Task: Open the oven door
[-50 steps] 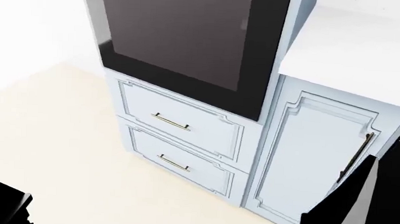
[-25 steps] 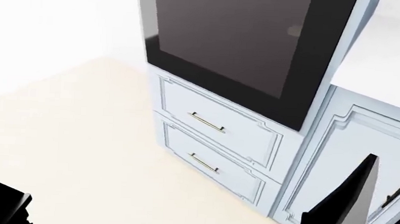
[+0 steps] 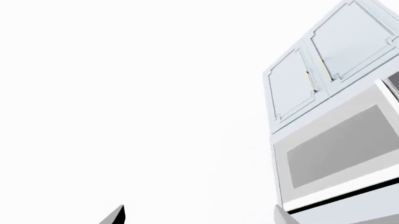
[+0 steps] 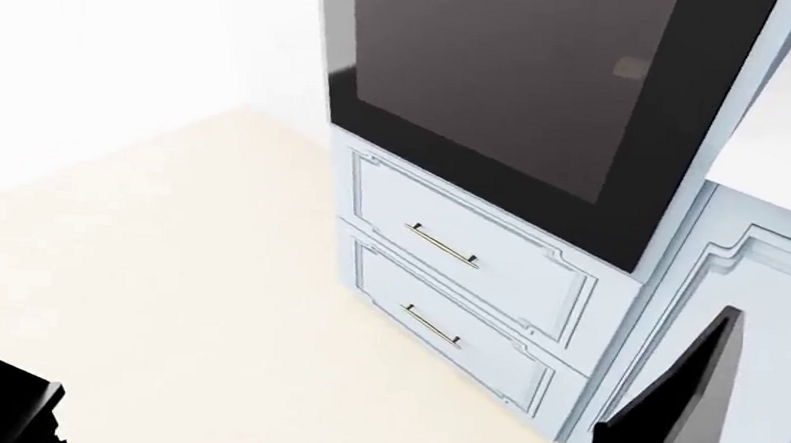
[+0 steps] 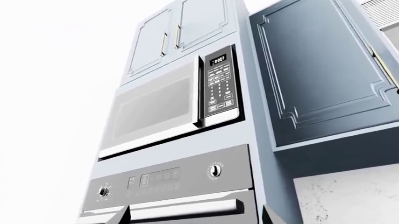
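Pale blue cabinetry [image 4: 753,297] filling the right side, oven [image 5: 181,196] built in below the microwave [image 5: 168,109]. Oven door [image 4: 508,86] shut, flat and upright, long axis vertical, glass facing the room, now farther from the view's middle than a second ago. Two drawers [image 4: 467,285] stacked directly beneath. Nothing blocking. Left gripper [image 3: 118,215] and right gripper [image 5: 271,215] only slivers, well apart from the door; jaw spread impossible to tell.
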`<state>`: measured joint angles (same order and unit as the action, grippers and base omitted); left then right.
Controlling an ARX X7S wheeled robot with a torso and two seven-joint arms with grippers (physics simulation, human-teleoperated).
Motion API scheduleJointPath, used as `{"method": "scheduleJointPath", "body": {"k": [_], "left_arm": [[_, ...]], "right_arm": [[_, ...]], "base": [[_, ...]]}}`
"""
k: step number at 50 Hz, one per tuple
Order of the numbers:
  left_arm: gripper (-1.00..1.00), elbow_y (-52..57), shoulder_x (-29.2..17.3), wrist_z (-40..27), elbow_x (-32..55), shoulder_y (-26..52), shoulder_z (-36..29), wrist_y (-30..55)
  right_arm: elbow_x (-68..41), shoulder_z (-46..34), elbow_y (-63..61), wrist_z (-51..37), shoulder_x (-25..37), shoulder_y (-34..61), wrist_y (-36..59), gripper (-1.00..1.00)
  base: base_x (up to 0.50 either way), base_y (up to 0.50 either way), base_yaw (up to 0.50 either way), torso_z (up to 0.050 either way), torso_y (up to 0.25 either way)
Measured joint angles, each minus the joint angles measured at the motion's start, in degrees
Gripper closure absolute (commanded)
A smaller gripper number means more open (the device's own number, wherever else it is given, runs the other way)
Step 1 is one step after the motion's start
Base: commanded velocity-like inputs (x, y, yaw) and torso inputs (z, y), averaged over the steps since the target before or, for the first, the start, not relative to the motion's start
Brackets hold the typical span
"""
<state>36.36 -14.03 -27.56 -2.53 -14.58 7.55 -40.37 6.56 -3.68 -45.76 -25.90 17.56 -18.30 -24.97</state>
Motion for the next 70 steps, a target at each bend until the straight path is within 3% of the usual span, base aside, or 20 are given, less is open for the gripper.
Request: {"method": "scheduleJointPath", "body": {"k": [47,70], "left_arm": [[-1.0,0.0,-1.0,-1.2,-0.3,-0.2,-0.6,0.0],[-1.0,0.0,-1.4,-1.8,-0.4,-0.2,-1.0,-0.1]], "right_arm": [[-0.9,-1.0,-0.4,-0.6,1.2,-0.1,0.6,-1.0],[-0.9,-1.1,-0.1,-1.3,1.7,-0.2,-1.1,-1.0]], "base": [[0.33,-0.33,0.0,0.0,0.0],[0.38,0.05,0.0,0.0,0.0]]}}
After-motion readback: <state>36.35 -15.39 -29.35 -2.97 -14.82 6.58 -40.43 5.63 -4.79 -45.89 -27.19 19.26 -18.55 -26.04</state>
